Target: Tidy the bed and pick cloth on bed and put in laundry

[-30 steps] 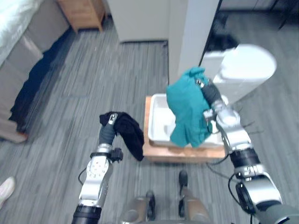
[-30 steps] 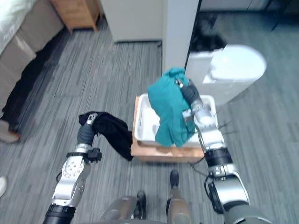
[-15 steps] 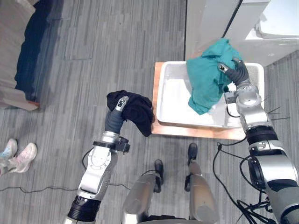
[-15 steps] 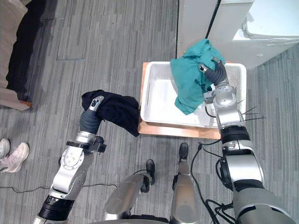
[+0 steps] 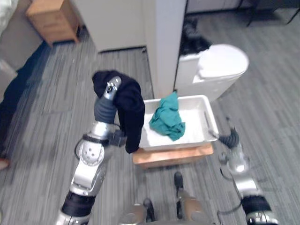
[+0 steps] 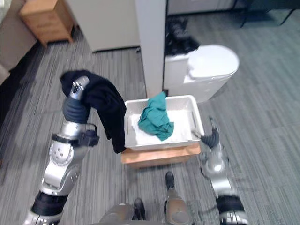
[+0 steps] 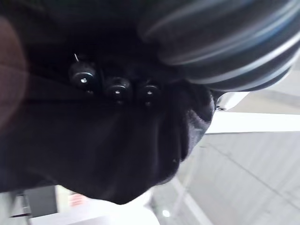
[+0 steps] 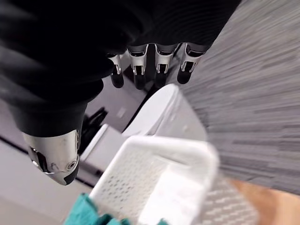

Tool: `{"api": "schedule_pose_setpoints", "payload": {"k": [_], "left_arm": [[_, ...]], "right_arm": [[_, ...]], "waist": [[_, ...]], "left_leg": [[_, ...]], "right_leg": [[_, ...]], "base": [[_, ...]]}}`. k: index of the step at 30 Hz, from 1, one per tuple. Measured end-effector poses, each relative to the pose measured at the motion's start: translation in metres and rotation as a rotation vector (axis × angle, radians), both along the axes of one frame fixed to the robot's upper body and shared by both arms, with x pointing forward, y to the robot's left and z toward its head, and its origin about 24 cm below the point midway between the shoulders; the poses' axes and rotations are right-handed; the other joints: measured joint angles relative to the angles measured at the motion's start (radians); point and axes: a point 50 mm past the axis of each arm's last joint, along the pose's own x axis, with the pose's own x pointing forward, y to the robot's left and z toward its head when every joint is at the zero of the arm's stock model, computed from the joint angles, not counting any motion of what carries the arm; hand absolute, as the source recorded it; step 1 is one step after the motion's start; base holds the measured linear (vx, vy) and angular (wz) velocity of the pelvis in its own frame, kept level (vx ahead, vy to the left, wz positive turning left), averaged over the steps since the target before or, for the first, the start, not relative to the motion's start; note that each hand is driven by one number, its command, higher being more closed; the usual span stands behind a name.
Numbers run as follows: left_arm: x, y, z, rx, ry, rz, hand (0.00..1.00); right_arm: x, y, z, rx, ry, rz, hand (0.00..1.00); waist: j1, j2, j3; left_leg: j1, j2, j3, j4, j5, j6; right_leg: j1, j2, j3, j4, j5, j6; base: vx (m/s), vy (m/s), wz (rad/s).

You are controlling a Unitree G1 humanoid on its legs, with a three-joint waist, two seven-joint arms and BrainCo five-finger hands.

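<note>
beside perforated basket (image 5: 178,143), left hand (image 5: 108,92) grips limp black cloth (image 5: 133,112), right hand (image 5: 231,139) relaxed.

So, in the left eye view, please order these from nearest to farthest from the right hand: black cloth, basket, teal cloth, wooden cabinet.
1. basket, just beside the right hand
2. teal cloth, inside the basket
3. black cloth, held in the left hand
4. wooden cabinet, far left

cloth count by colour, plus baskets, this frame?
Black cloth: 1, held in the left hand
Teal cloth: 1, lying in the white basket
White basket: 1
Total: 3
</note>
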Motion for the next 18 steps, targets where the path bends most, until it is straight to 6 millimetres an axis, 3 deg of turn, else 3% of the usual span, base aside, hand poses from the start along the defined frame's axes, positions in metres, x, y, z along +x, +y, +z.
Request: {"api": "schedule_pose_setpoints", "payload": {"k": [3,6,12,16,18], "left_arm": [[0.039,0.006,0.026,0.022,0.029,0.081,1.0],[0.07,0.015,0.031,0.0,0.124,0.156,1.0],[0.098,0.011,0.024,0.039,0.224,0.233,1.0],[0.112,0.013,0.015,0.074,0.291,0.269,1.0],[0.114,0.005,0.009,0.122,0.305,0.247,1.0]], "right_arm": [[-0.014,0.004,-0.013,0.016,0.051,-0.006,0.0],[-0.023,0.008,-0.021,0.022,0.085,0.006,0.0],[-0.046,0.023,-0.041,0.082,0.187,0.052,0.0],[-0.042,0.033,-0.041,0.104,0.181,0.094,0.0],[-0.032,0.035,-0.035,0.13,0.143,0.096,0.0]], "waist": [[-0.052,-0.019,-0.018],[-0.083,-0.02,-0.025],[-0.107,-0.023,-0.029],[-0.128,-0.04,-0.019],[-0.131,-0.065,0.019]], "left_leg": [[0.046,0.003,0.051,-0.028,-0.002,0.001],[0.069,0.014,0.106,-0.031,-0.007,-0.007],[0.089,0.047,0.191,-0.021,-0.022,-0.036],[0.049,0.052,0.225,0.009,-0.035,-0.034],[-0.005,0.054,0.225,0.054,-0.051,-0.022]], "right_leg": [[0.016,0.006,0.03,0.0,-0.012,-0.009],[0.016,0.019,0.05,0.0,-0.013,-0.012],[0.013,0.042,0.069,0.0,-0.003,-0.025],[-0.028,0.041,0.087,0.0,0.017,-0.007],[-0.066,0.034,0.095,0.0,0.034,0.003]], "base": [[-0.03,-0.019,-0.38],[-0.02,-0.021,-0.48],[0.03,-0.01,-0.25],[0.0,0.027,-0.18],[-0.04,0.053,-0.1]]}}
